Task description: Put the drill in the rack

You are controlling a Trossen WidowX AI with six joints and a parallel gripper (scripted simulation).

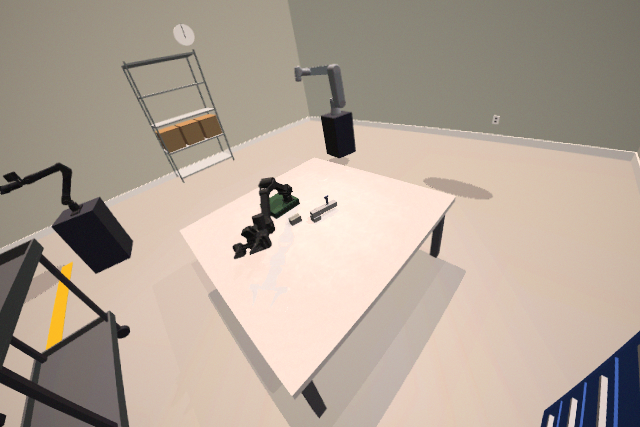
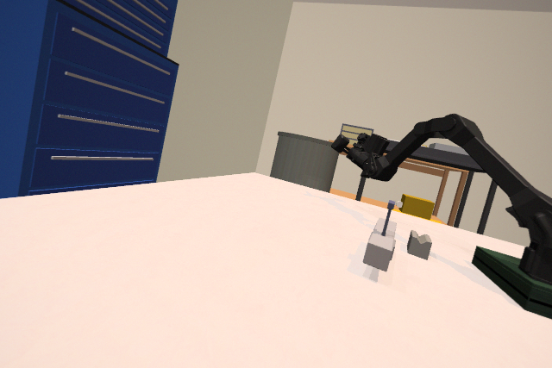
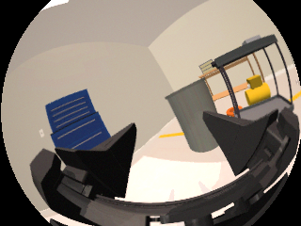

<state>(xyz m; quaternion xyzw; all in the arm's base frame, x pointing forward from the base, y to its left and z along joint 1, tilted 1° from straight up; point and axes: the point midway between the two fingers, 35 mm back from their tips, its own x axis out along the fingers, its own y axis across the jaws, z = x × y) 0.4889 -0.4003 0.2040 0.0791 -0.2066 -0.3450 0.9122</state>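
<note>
Gripper (image 1: pixel 248 252) (image 2: pixel 350 141) (image 3: pixel 169 121) open, drill (image 1: pixel 326 199) (image 2: pixel 387 220) slim, bluish, upright

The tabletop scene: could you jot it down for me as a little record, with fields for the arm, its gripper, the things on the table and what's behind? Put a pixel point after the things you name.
arm: black, mounted on a green base (image 1: pixel 277 210) (image 2: pixel 498 272)
gripper: open (image 3: pixel 165 146), raised above the table (image 1: pixel 330 277) (image 2: pixel 200 288)
small block: gray, V-notched top (image 1: pixel 295 219) (image 2: pixel 418 246)
long block: gray, thin upright piece on it (image 1: pixel 323 208) (image 2: pixel 379 252)
behind: blue drawer cabinet (image 2: pixel 102 88) (image 3: pixel 77 120), gray bin (image 2: pixel 303 159) (image 3: pixel 192 118)

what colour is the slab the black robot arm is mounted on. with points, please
Dark green; the slab (image 1: pixel 277 209) (image 2: pixel 504 271) shows best in the exterior view.
</note>
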